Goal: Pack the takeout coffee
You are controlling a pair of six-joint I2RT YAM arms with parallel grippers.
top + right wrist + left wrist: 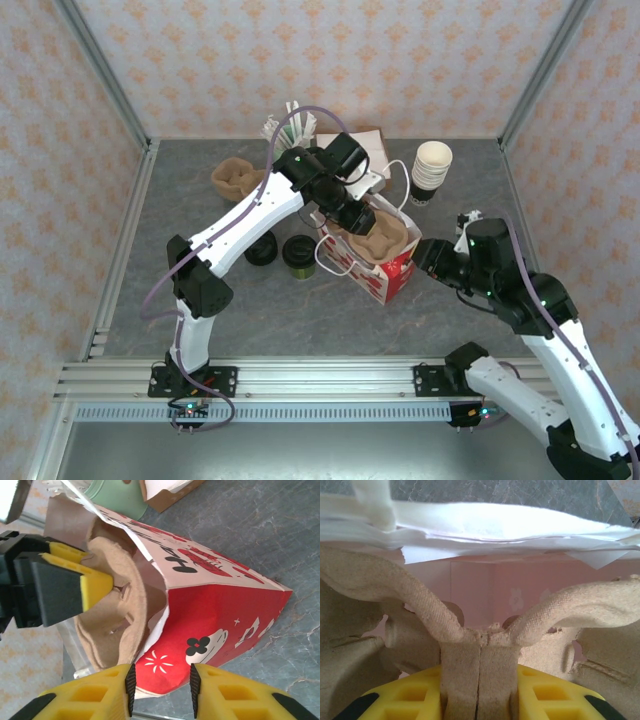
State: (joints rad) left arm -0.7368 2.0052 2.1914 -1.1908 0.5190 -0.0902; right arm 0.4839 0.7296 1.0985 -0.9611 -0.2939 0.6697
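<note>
Currently, the takeout coffee (298,255) is seen upright left of the bag (395,275), nearest the left hand (355,220), clamped on a pulp carrier (385,238); the right hand (162,685) grip cannot be told.

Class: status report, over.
Left gripper shut on brown pulp cup carrier, half in red-and-white paper bag. Right gripper open beside bag. Dark green black-lidded cup unpacked.

Unreadable lettering on paper bag (220,600)

Lab test cell, aluminium frame (300,375), wallpapered panels (330,60)
</note>
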